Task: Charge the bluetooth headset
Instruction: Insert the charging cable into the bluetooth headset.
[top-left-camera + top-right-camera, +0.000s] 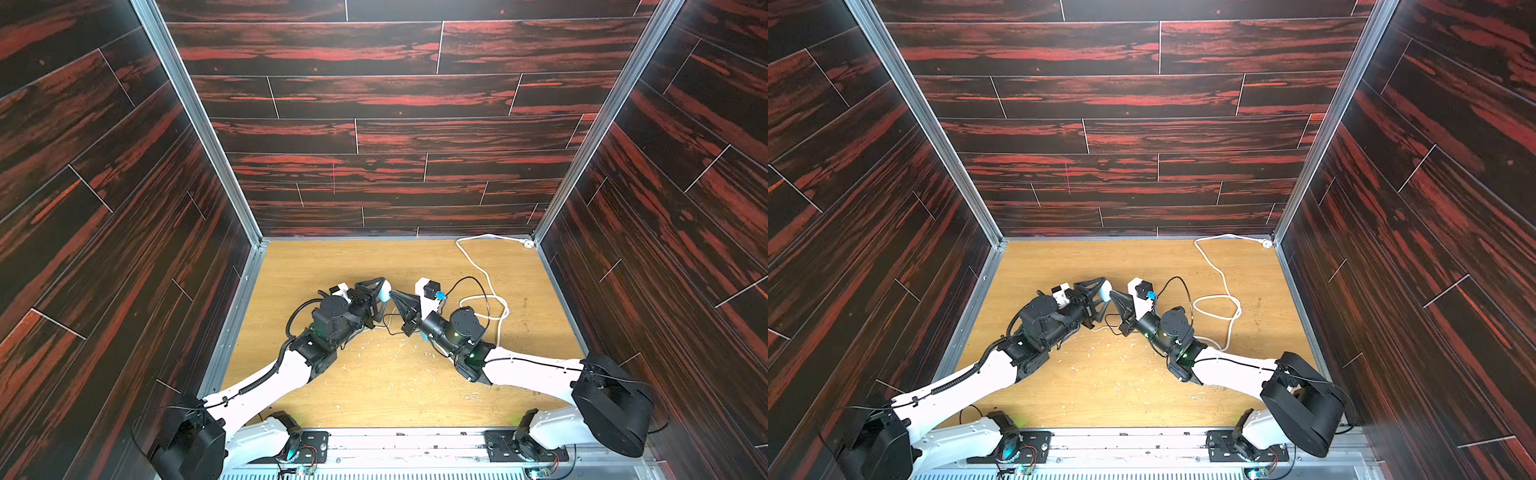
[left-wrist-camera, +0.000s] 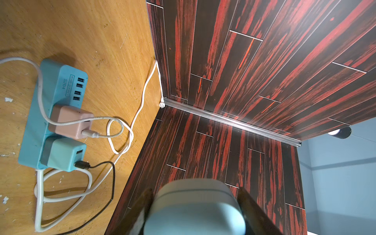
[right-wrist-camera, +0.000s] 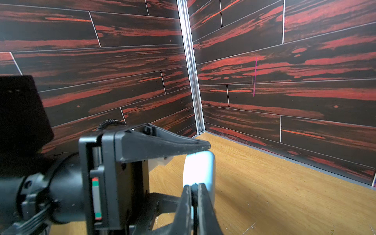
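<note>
So, left end effector (image 1: pixel 380 298) grips the pale headset case (image 1: pixel 385 289); right end effector (image 3: pixel 194 187) is pinched tight on a thin black cable (image 3: pixel 194 197), tips at the case.

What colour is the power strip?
The power strip is light blue, clearest in the left wrist view.

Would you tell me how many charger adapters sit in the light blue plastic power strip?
2: a pink cube adapter at the power strip's middle, a mint green one beside it; none seems hidden.
</note>
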